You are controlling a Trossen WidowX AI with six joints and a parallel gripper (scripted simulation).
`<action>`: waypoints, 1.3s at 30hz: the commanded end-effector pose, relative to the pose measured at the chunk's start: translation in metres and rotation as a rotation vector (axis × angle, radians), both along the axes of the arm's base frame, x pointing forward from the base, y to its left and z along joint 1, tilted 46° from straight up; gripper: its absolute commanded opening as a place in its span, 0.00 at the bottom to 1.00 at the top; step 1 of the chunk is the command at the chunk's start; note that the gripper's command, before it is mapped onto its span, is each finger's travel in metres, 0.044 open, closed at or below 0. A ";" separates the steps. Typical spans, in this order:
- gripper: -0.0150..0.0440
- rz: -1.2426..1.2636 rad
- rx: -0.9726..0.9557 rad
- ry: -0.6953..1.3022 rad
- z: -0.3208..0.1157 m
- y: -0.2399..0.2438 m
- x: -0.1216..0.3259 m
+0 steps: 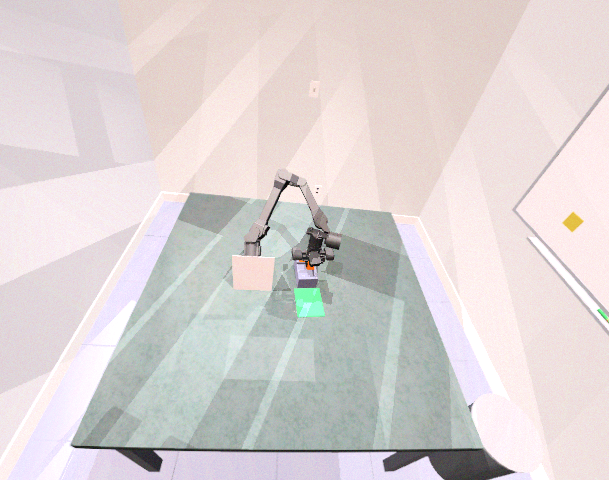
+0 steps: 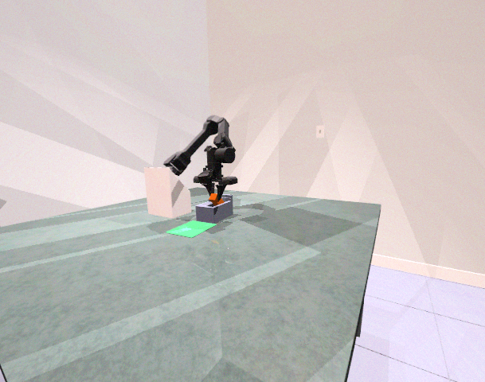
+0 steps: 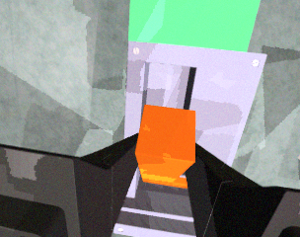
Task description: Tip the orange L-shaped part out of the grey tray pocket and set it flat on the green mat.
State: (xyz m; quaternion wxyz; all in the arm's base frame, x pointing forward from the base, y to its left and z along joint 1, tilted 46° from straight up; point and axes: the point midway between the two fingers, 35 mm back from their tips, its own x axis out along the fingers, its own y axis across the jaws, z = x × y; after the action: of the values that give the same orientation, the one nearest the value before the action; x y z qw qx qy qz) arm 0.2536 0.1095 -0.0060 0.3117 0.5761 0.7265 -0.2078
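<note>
The orange part (image 1: 310, 268) (image 2: 213, 199) (image 3: 167, 129) is tilted, its raised end up above the rim of the grey tray (image 1: 307, 282) (image 2: 205, 213) (image 3: 224, 84). My gripper (image 2: 216, 198) (image 3: 164, 142) points down over the tray and is shut on the part, with one dark finger against each side of the raised end. The part's lower end is hidden behind the raised end and the fingers, so I cannot tell whether it touches the pocket floor. The green mat (image 1: 309, 304) (image 2: 190, 228) (image 3: 199, 25) lies flat just beyond the tray's mat-side end.
A pale pink box (image 1: 252, 272) (image 2: 160, 191) stands on the table near the arm's base, to the left of the tray in the top and exterior views. It is taller than the tray. The green-grey table top (image 1: 273, 408) (image 2: 151, 283) extends around the tray and mat.
</note>
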 end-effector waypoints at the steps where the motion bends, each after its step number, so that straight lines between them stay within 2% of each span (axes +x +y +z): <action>1: 0.25 0.001 -0.001 -0.012 0.006 -0.005 0.004; 39: 0.25 0.000 -0.002 -0.008 0.046 -0.047 0.011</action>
State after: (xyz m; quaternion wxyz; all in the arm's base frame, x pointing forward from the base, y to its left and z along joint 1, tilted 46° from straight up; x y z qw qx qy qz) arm 0.2620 0.0674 0.0358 0.3098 0.5774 0.7263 -0.2078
